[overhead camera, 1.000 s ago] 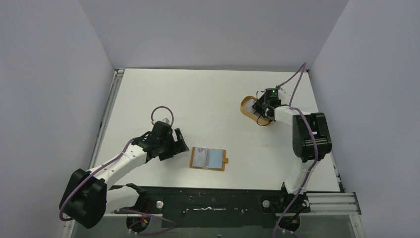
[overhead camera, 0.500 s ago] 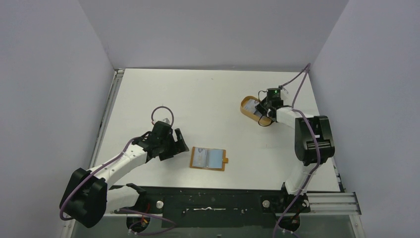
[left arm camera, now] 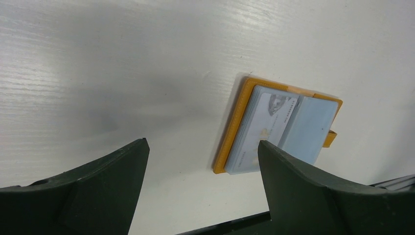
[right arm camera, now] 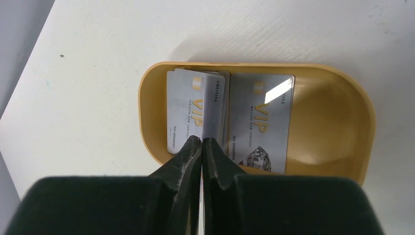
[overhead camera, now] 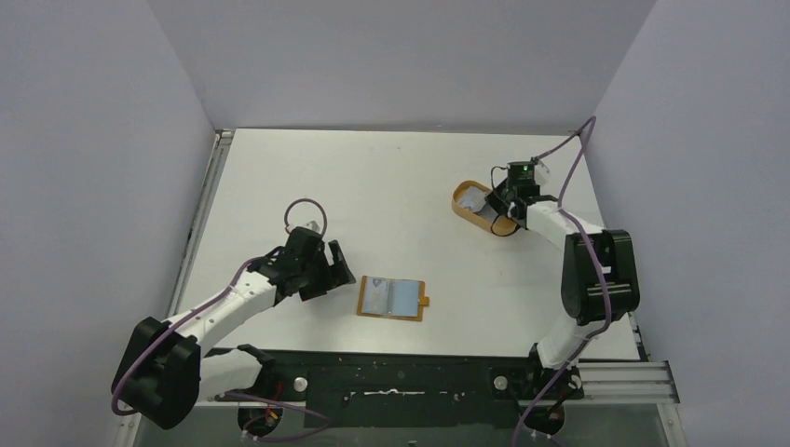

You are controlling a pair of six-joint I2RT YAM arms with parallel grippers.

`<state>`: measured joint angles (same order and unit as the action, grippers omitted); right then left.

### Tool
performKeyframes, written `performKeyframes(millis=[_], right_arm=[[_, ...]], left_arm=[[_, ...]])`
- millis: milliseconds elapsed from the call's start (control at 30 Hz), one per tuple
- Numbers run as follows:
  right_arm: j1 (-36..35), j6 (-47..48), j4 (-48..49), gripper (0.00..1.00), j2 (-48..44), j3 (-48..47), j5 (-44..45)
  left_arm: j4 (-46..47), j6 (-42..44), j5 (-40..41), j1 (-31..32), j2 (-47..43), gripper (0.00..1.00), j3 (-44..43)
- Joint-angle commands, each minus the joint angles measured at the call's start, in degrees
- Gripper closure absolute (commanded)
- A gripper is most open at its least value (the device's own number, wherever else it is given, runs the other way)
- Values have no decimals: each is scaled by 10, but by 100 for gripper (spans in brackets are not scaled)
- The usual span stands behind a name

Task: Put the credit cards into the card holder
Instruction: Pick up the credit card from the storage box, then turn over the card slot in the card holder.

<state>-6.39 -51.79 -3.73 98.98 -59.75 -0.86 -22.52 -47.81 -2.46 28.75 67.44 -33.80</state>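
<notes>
The card holder point(overhead camera: 391, 298) lies open on the table near the front, orange-tan with a grey-blue inside; a card sits in its left half point(left arm camera: 266, 129). My left gripper point(overhead camera: 340, 270) is open and empty just left of it, with the holder's near edge beyond its jaws point(left arm camera: 201, 143). My right gripper point(overhead camera: 494, 200) is over the orange oval tray point(right arm camera: 147, 98). It is shut point(right arm camera: 201, 139) on the edge of one pale credit card point(right arm camera: 214, 107), which stands tilted. Two more credit cards point(right arm camera: 262, 122) lie flat in the tray.
The orange tray point(overhead camera: 461, 200) stands at the back right of the table. A purple cable loop point(overhead camera: 305, 214) rises above the left wrist. A black rail runs along the table's front edge point(overhead camera: 401, 372). Grey walls enclose the table.
The right arm's elbow has swung to the right and the wrist has shifted slightly back over the tray. The left arm and the card holder have not moved.
</notes>
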Motion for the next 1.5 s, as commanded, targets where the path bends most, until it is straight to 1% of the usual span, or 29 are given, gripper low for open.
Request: performKeyframes(millis=[0, 100, 300, 367, 500, 600, 633, 700, 767, 800, 867, 933, 967, 1067, 1167, 1300, 1467], right_arm=[[11, -22, -34, 100, -69, -37, -24], [22, -49, -101, 100, -96, -81, -90], [25, -99, -111, 100, -189, -76, -261], [25, -107, -124, 100, -228, -72, -297], [26, -105, -133, 100, -289, -71, -382], [-1, -83, -165, 100, -327, -75, -390], [-15, -68, -178, 100, -337, -77, -387], [-55, 7, -272, 100, -354, -102, -339], [-125, 93, -348, 100, -365, -112, -228], [-166, 122, -364, 100, -371, -104, -193], [-247, 152, -379, 100, -380, -72, -140], [-302, 149, -370, 100, -399, -20, -76], [-318, 140, -359, 100, -410, 7, -54], [-329, 110, -313, 100, -439, 88, -33], [-332, 91, -280, 100, -455, 141, -16], [-333, 92, -265, 100, -462, 177, 2], [-332, 98, -272, 100, -472, 182, 34]], left_arm=[[20, 4, -6, -3, -25, 20, -30], [12, 4, 6, -3, -34, 20, -34], [0, 7, 11, -6, -59, 19, -42], [-6, 10, 16, -6, -71, 16, -43], [-18, 6, 20, -5, -89, 3, -37], [-23, -23, 35, -9, -99, 3, -22], [-21, -27, 32, -11, -101, 3, -18], [-8, -25, 17, -12, -109, 3, -8], [12, -14, 0, -7, -123, 3, 9], [16, -11, 0, -1, -128, 3, 15], [11, -2, 11, 20, -127, 7, 19], [-2, 2, 33, 55, -109, 10, 13], [-11, 1, 47, 75, -96, 10, 8], [-30, -8, 86, 124, -57, 11, -11], [-13, -23, 86, 140, -31, 12, -11], [11, -14, 78, 150, -7, 19, -18], [-28, 25, 122, 192, 19, 20, -90]])
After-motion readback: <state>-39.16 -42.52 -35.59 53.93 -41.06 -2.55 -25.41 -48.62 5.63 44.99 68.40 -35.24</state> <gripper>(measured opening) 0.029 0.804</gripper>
